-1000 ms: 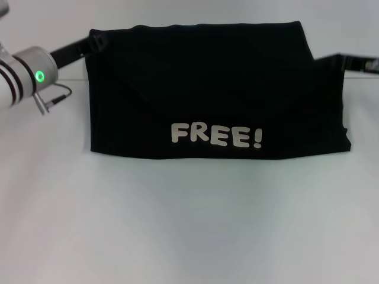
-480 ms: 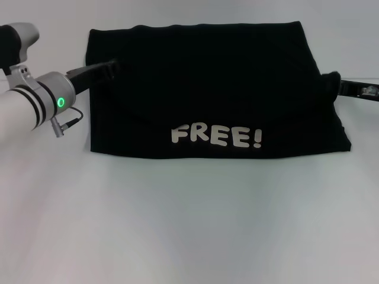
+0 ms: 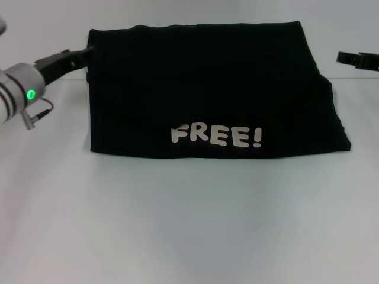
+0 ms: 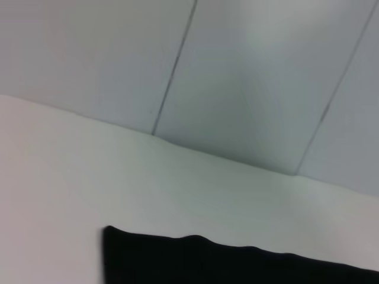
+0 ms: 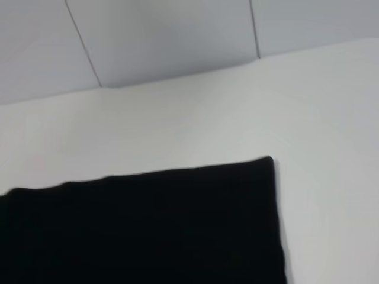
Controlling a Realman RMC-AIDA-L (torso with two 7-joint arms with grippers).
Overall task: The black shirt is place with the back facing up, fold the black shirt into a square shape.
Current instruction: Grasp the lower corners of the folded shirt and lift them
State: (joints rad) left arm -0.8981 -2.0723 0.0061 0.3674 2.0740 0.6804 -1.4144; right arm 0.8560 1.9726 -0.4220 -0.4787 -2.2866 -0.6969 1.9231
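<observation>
Both arms have pulled back from the black shirt [image 3: 216,89] since half a second ago: the left gripper [image 3: 83,54], which reached over the shirt's left edge, now sits just at its upper left corner, and the right gripper [image 3: 357,58], which touched the right edge, now hangs apart from it. Nearest the camera lies bare white desk [image 3: 189,225]. Beyond it the shirt rests flat in the middle of the desk, folded into a wide rectangle, with white lettering "FREE!" [image 3: 216,136] along its near edge. At far left, the left arm's grey wrist shows a green light [image 3: 29,93]. Whether either gripper is wide or narrow cannot be told. Each wrist view shows one far corner of the shirt on the desk, with a pale panelled wall [image 5: 166,35] behind.
</observation>
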